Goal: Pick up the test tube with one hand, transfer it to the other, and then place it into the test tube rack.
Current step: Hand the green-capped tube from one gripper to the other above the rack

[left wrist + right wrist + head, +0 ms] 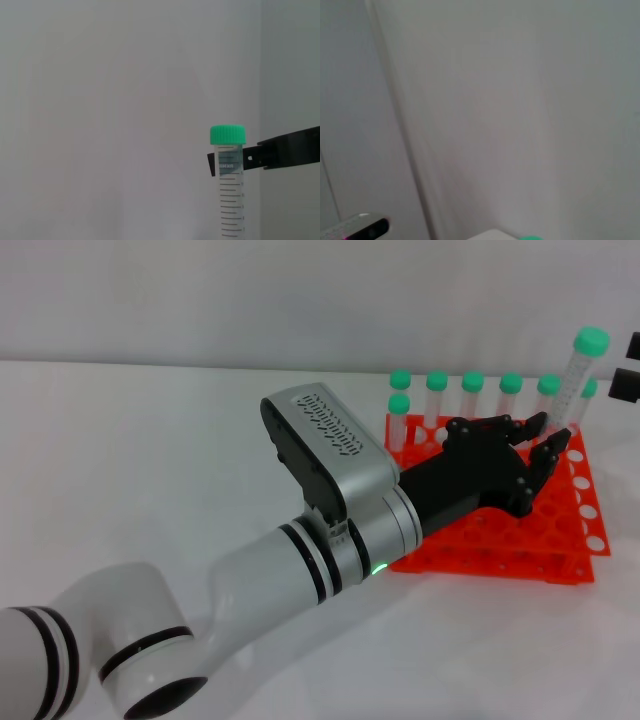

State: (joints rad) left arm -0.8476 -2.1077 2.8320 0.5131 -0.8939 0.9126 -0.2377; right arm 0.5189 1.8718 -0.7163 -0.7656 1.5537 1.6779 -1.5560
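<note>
I'm counting eight green-capped test tubes (pixel 436 400) here: seven sitting in the rack, one tube (pixel 580 375) sticking up higher. I'm seeing just one orange rack (pixel 560 540), and two robot hands showing: left hand (pixel 500 465), right hand (pixel 630 380).

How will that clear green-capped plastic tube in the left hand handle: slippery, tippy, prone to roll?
The clear plastic test tube with green screw cap looks empty, so probably light. Its smooth round wall may slip in the left hand's black fingers. Tall and narrow above the orange-red perforated rack, it would likely tip if not seated in a hole.
</note>
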